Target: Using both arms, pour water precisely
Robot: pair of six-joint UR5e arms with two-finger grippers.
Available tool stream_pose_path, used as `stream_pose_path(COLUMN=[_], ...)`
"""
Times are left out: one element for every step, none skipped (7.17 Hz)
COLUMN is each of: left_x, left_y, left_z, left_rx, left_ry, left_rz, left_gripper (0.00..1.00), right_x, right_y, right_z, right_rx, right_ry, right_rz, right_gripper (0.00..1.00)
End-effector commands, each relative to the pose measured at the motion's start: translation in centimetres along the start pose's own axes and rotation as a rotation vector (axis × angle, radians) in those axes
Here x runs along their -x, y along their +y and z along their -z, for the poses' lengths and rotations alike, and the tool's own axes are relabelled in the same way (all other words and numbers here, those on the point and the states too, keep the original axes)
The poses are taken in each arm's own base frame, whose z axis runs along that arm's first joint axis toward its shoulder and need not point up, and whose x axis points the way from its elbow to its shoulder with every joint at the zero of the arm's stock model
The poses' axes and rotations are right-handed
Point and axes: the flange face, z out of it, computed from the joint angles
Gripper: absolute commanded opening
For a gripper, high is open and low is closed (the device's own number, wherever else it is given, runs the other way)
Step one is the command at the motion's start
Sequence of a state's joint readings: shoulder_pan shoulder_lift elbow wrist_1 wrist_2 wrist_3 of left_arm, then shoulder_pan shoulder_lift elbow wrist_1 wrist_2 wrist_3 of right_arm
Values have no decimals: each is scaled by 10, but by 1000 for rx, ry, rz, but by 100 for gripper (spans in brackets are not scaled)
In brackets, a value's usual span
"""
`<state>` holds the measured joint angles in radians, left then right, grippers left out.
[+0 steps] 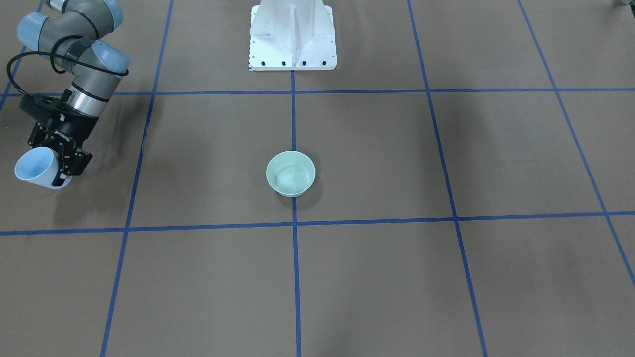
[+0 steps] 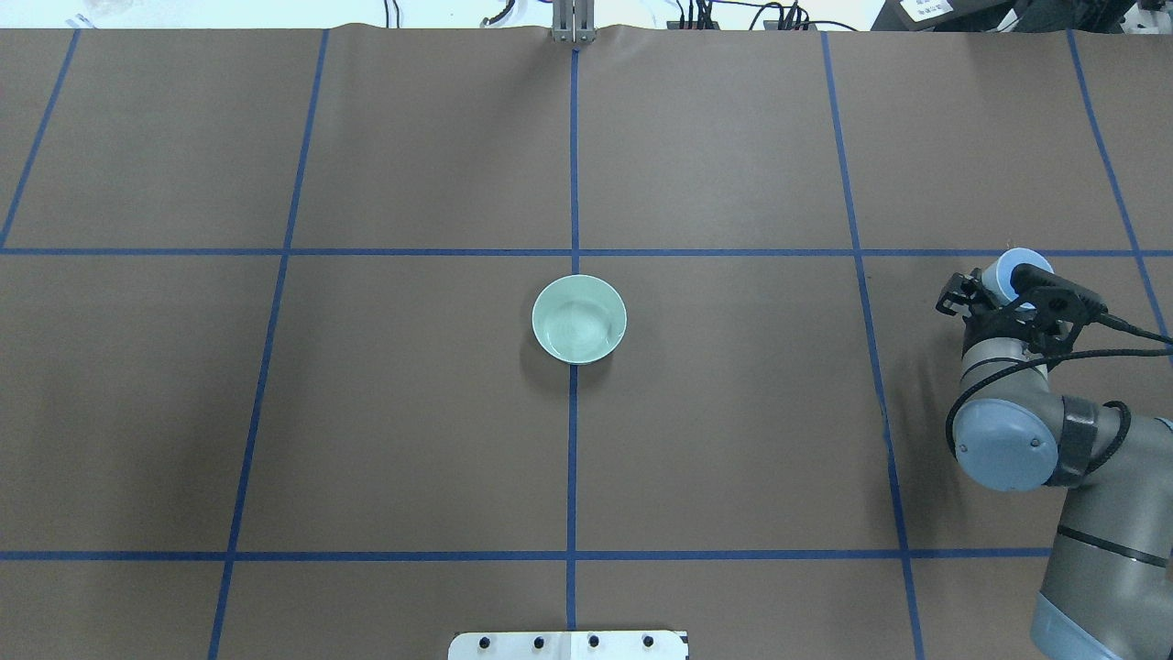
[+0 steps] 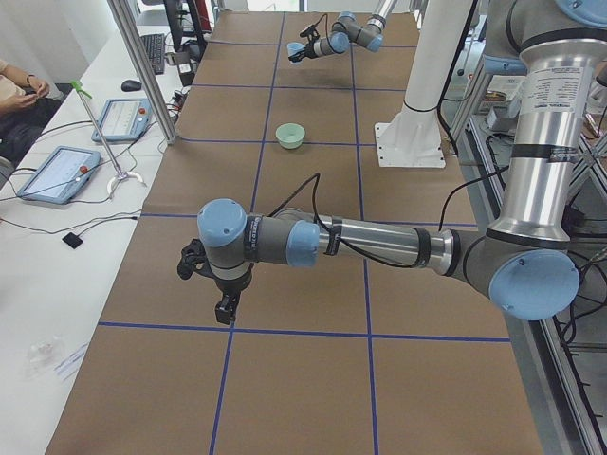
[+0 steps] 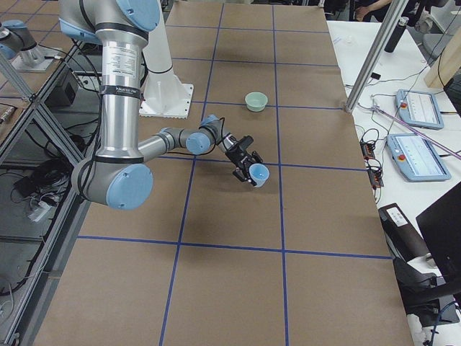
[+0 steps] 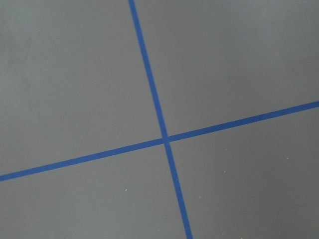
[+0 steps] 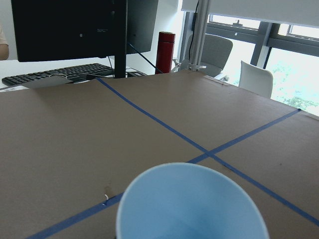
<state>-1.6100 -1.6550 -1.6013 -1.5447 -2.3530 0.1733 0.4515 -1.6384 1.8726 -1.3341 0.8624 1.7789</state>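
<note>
Holding a light-blue cup [image 1: 35, 168], the right arm [image 1: 84, 74] reaches over the right end of the counter [image 1: 377, 148]. Its jaws are closed on the cup's side wall. From the right wrist view the cup's outside faces the camera and its mouth is turned away; I cannot tell whether any liquid is in it.

A pale green bowl [image 1: 290, 173] sits at mid counter, on the centre line of the blue tape [image 1: 293, 114] and well apart from the cup. The water [image 2: 577, 323] lies in the bowl and shows only as faint rings and a soft glint on the bottom. The white pedestal [image 1: 292, 34] stands on the same tape line, at the robot's edge of the counter.

The left arm [image 3: 379, 245] appears only in the exterior left view. It stretches high above the counter's left end, wrist turned down, far from the bowl. Its jaws hang well above the brown surface, and I cannot tell whether they are wide or narrow. The left wrist view shows only the counter and a crossing of two tape lines.
</note>
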Motion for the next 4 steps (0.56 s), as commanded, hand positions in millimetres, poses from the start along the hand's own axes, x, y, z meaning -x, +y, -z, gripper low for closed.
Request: stream_pose_path(left_x=[3, 3, 3, 3], left_y=[2, 1, 1, 2], left_z=[2, 2, 2, 2], left_rx=[-3, -5, -5, -4], left_ry=[-1, -1, -1, -1], left_rz=[7, 5, 4, 7], left_gripper=[100, 100, 100, 100], right_x=[30, 59, 86, 116], right_y=[-10, -20, -27, -36], right_z=[20, 35, 51, 68], right_rx=[8, -24, -37, -71], right_ry=[-153, -232, -282, -325], right_rz=[114, 166, 271, 424], right_gripper=[0, 0, 0, 0])
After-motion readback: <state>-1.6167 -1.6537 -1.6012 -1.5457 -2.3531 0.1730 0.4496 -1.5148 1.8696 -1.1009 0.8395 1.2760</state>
